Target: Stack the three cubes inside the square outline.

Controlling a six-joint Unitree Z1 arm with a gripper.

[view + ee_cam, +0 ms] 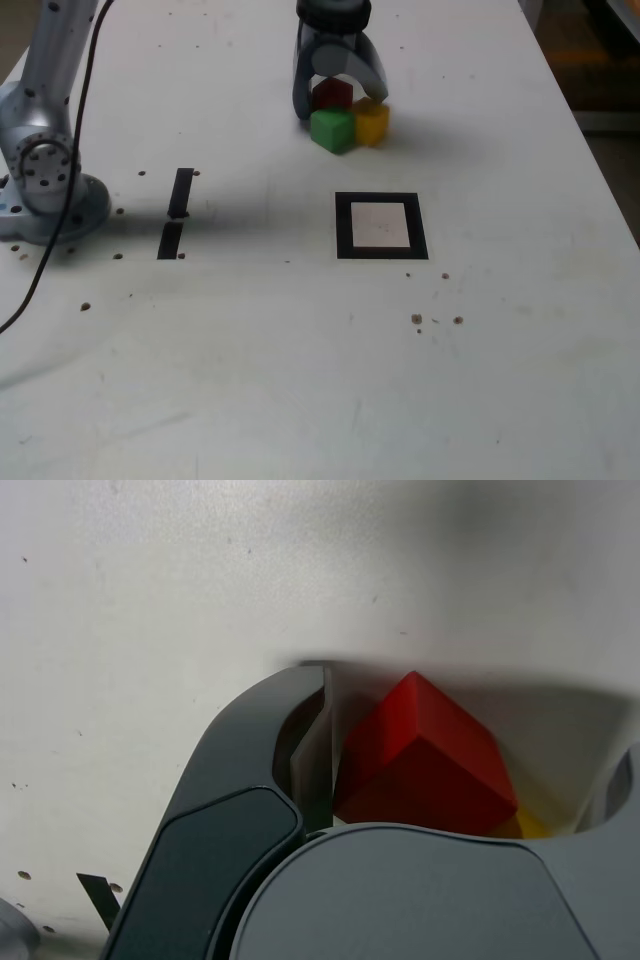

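Straddling the matte red cube (425,760), the grey curved gripper (340,95) stands wide. The matte green cube (332,130) and matte yellow cube (371,122) crowd beside it, well apart from the thick black square outline (344,228) on the white table (300,360).

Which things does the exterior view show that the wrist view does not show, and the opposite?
Only the exterior view: the green cube and the square outline, which lies without any cube inside it.

Only the wrist view: no further object, but a close look at the red cube between the open fingers.

Both views: the red cube, the yellow cube, mostly hidden in the wrist view, the fingers, black tape beside the outline and brown spots on the table.
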